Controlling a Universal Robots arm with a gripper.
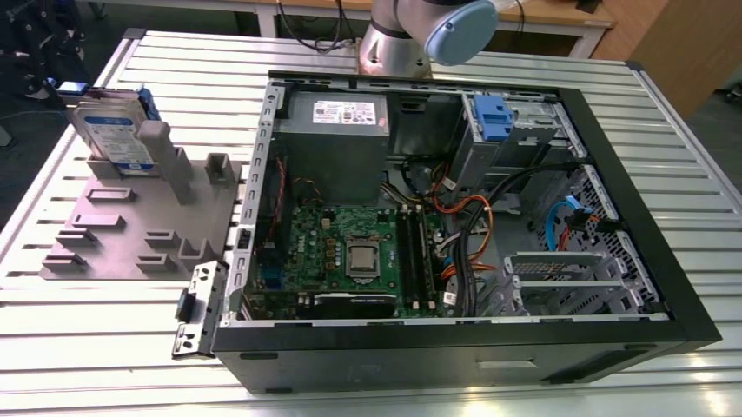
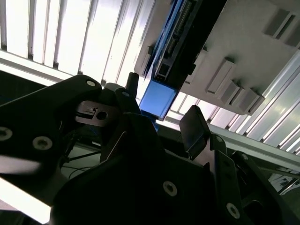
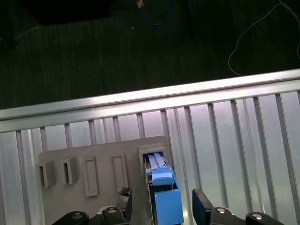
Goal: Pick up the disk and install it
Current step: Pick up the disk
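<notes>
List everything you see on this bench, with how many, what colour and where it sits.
disk: one, silver with blue carrier, standing on edge in the fixture plate
fixture plate: one, grey, on the table at the exterior view's left
computer case: one, black, open, beside the fixture plate
power supply: one, grey, inside the case, corner nearest the robot arm
motherboard: one, green, on the case floor
latch: one, blue, in the drive bay
table: one, silver slats, under everything
robot arm: one, silver with blue cap, beyond the case
gripper: one, black, open, fingers flanking the disk in the first wrist view
</notes>
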